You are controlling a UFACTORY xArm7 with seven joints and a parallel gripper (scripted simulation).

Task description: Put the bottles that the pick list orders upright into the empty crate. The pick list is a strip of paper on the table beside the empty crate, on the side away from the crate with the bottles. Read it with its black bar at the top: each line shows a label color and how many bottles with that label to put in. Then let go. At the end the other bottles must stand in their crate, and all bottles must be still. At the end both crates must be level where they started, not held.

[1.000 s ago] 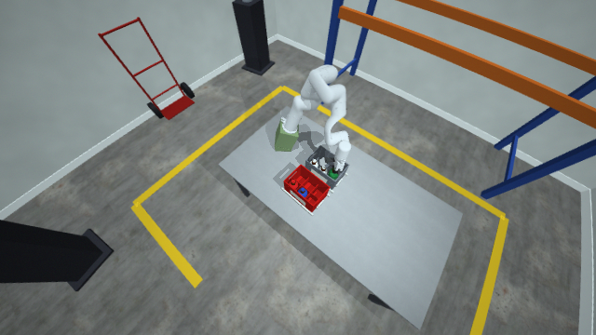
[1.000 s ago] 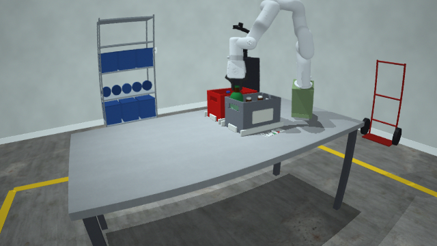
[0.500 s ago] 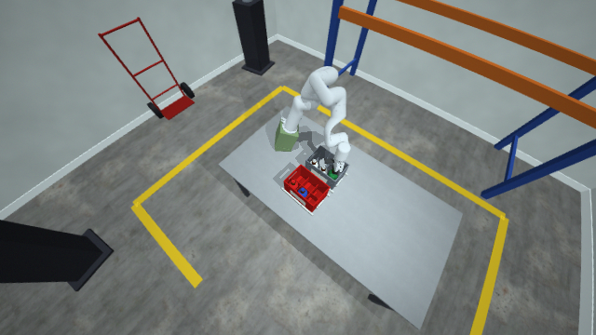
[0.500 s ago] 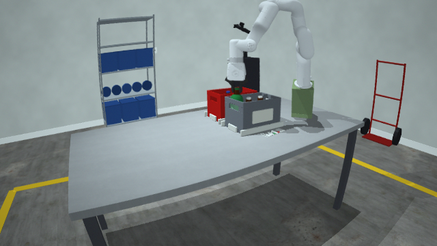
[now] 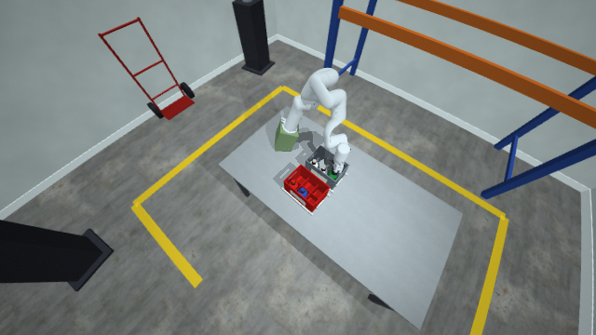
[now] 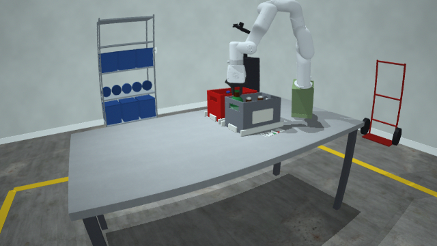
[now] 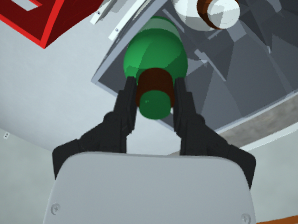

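Note:
My gripper (image 7: 155, 88) is shut on the brown neck of a green-label bottle (image 7: 154, 63). The bottle hangs upright in the corner cell of the grey crate (image 6: 254, 111), low inside it, and it also shows in the exterior view (image 6: 235, 100). Two more bottles (image 6: 254, 98) stand in the grey crate; one has a white label (image 7: 220, 6). The red crate (image 5: 307, 187) stands next to the grey one and holds a blue-label bottle (image 5: 304, 191). The pick list (image 6: 273, 133) lies on the table on the grey crate's far side from the red crate; its lines are too small to read.
The arm's green base block (image 6: 302, 99) stands on the table behind the crates. White stops (image 6: 213, 117) edge the crates. A shelf rack (image 6: 126, 70), a red hand truck (image 6: 386, 102) and blue-orange racking (image 5: 466, 56) stand off the table.

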